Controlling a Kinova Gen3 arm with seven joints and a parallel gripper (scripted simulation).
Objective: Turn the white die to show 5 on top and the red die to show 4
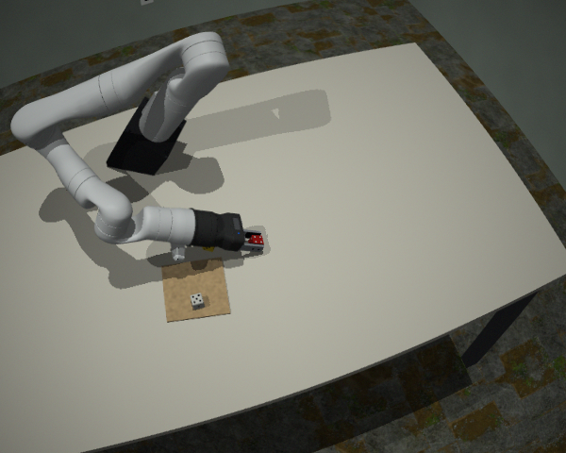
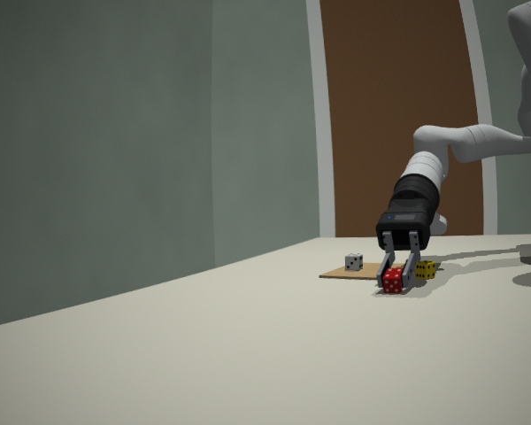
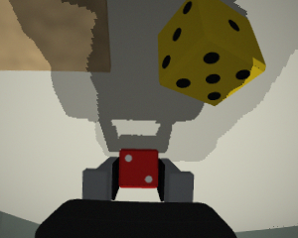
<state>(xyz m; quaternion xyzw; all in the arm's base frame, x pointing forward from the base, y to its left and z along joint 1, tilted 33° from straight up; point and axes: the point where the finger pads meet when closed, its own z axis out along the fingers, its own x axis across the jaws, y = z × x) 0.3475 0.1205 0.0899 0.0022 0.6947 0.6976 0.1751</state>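
The red die point(image 1: 257, 239) point(image 2: 392, 284) point(image 3: 138, 170) is on the bare table beyond the mat's edge, apparently with four pips on top; its two faces the wrist camera. My gripper point(image 1: 258, 241) point(image 2: 392, 280) point(image 3: 138, 173) is low and tilted, slightly open, with the red die loose between its fingers. The white die point(image 1: 196, 299) point(image 2: 353, 262) lies flat on the tan mat point(image 1: 178, 282) point(image 2: 336, 274) point(image 3: 35, 55), five on top. The yellow die point(image 2: 425, 269) point(image 3: 209, 55) is on the table beside the mat, mostly hidden by the arm in the top view.
The yellow die is close to the arm side of my fingers. The arm reaches low over the table point(image 1: 371, 219) from its black base point(image 1: 137, 151). The mat's nearest corner is a short way from the fingers.
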